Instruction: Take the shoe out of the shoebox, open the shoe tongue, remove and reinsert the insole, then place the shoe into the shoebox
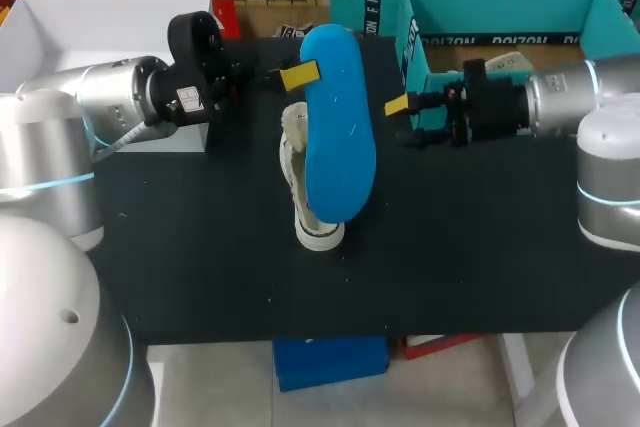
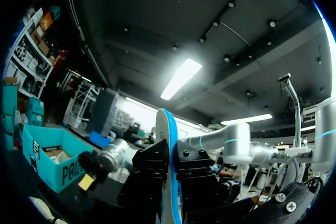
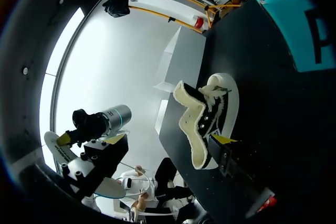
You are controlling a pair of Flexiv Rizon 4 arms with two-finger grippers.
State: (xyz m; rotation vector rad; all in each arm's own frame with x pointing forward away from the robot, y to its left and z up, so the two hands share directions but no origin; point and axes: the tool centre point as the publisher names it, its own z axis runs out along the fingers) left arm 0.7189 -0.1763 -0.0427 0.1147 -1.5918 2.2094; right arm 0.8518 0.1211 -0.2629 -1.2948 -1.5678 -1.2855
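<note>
A blue insole [image 1: 338,127] hangs above the table with my left gripper [image 1: 310,72] shut on its far end. In the left wrist view the insole [image 2: 167,129] stands edge-on between the black fingers of that gripper [image 2: 170,182]. Partly under the insole, a white shoe [image 1: 300,182] with a fleece lining lies on the black table. My right gripper [image 1: 405,119] is open and holds nothing, just right of the insole. In the right wrist view the shoe [image 3: 207,119] lies ahead of the right gripper [image 3: 169,139]. The teal shoebox [image 1: 500,7] stands at the back right.
A white box [image 1: 100,17] sits at the back left behind my left arm. The black table [image 1: 470,247] has bare room in front and to the right of the shoe. The teal shoebox wall [image 3: 310,30] is close beside my right gripper.
</note>
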